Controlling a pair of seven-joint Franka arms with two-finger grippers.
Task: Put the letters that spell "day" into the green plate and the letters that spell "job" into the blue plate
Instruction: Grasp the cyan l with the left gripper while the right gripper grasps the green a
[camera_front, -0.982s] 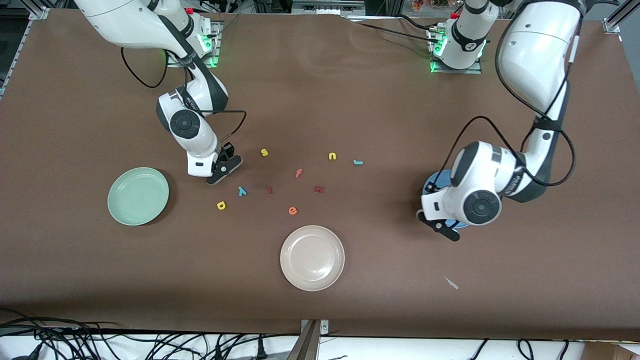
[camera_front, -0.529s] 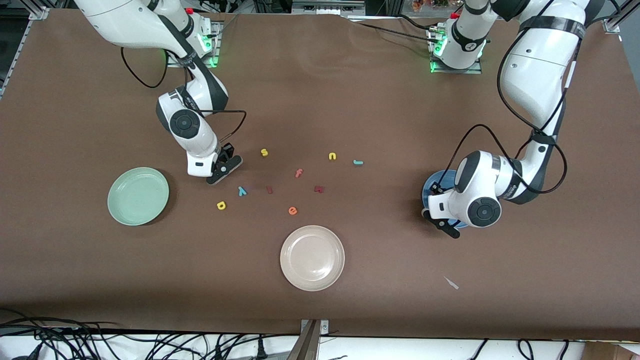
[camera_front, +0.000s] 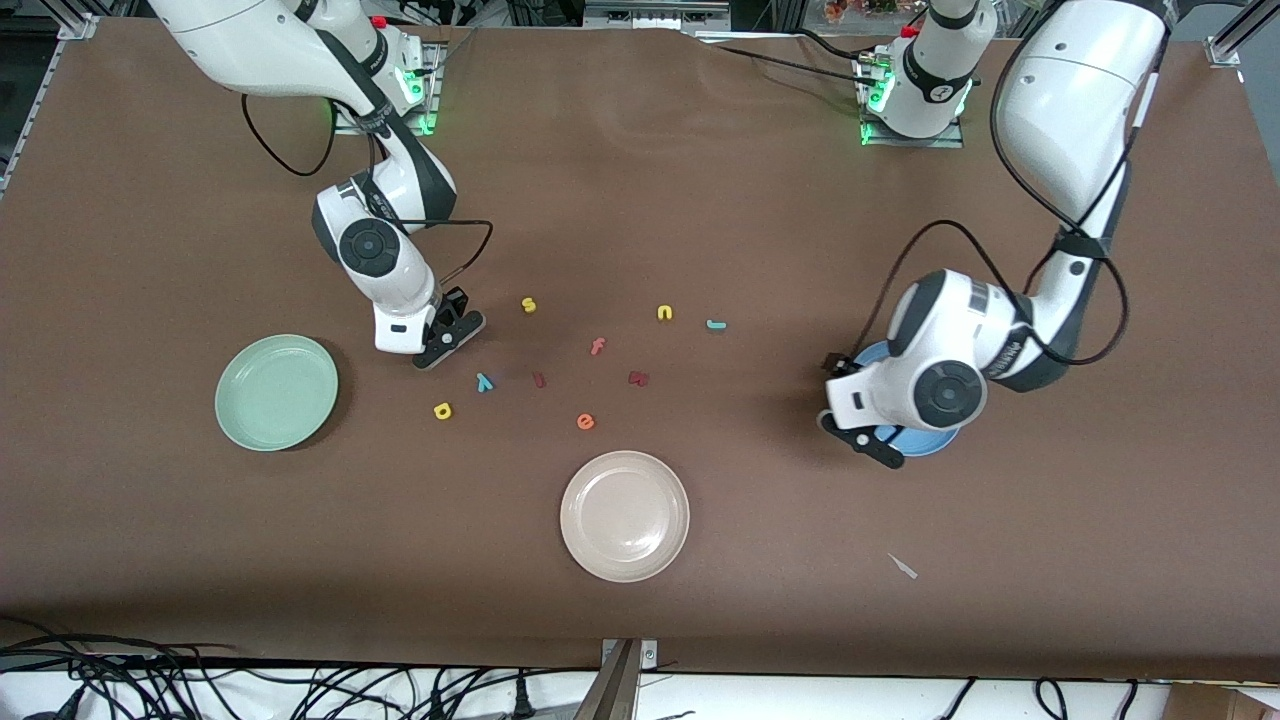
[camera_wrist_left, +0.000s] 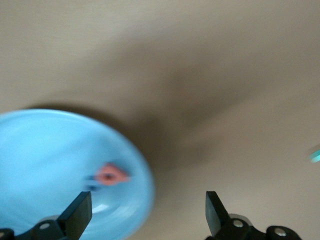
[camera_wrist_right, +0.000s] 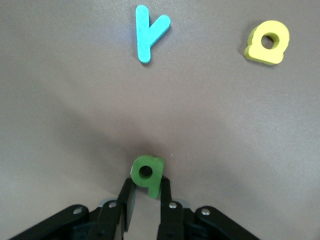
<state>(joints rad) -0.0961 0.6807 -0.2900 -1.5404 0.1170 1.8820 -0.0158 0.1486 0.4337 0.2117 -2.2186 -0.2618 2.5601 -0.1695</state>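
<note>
The right gripper (camera_wrist_right: 145, 197) is sitting low on the worktop (camera_front: 700, 200), its jaws pinching the green letter (camera_wrist_right: 147, 174). The teal y (camera_front: 484, 381) and yellow letter (camera_front: 442, 410) are lying just beside it, nearer the camera, with the green plate (camera_front: 276, 391) close by. The left gripper (camera_wrist_left: 147, 212) is hanging over the blue plate's (camera_front: 925, 441) edge, jaws standing wide and gripping nothing; a pinkish letter (camera_wrist_left: 110, 175) is lying in that plate. A cream plate (camera_front: 624, 515) and 7 stray letters are sitting between the arms, the teal j (camera_front: 715, 324) among them.
</note>
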